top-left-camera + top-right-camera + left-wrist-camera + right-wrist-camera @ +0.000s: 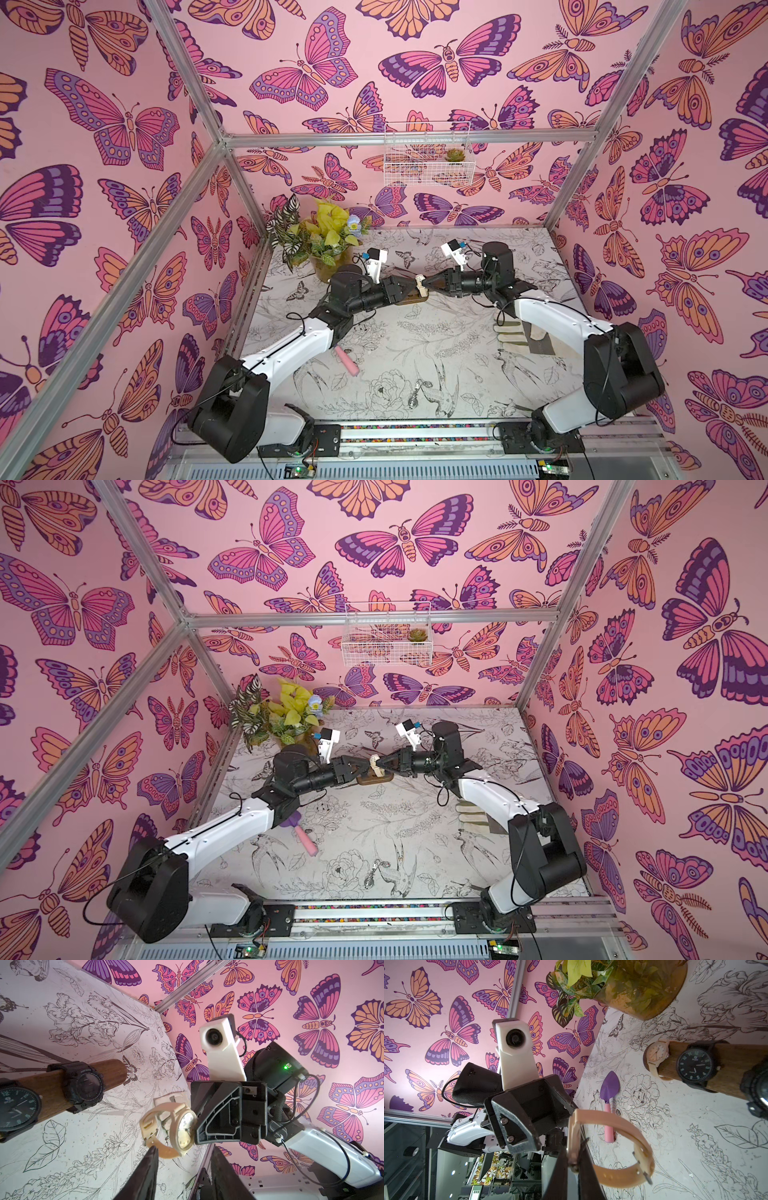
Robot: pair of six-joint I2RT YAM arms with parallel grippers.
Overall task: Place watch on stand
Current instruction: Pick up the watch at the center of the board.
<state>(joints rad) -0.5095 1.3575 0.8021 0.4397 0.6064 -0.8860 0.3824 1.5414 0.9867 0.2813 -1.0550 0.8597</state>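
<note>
We're abt halfway: right tool (576, 1159) clamps cream watch (184, 1128) by its case, left tool (185, 1155) half-wide at the loop. Near both tool tips, the stand (52, 1086) bears 3 other watches (693, 1065) — ours isn't on yet.

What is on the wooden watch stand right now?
Three watches ring the stand's bar: a beige watch, a black analog watch and a chunky black watch. The bar hides the backs of their straps.

pink butterfly walls (104, 208), aluminium frame (291, 139), wire basket (428, 172), floral-print tabletop (415, 332)
</note>
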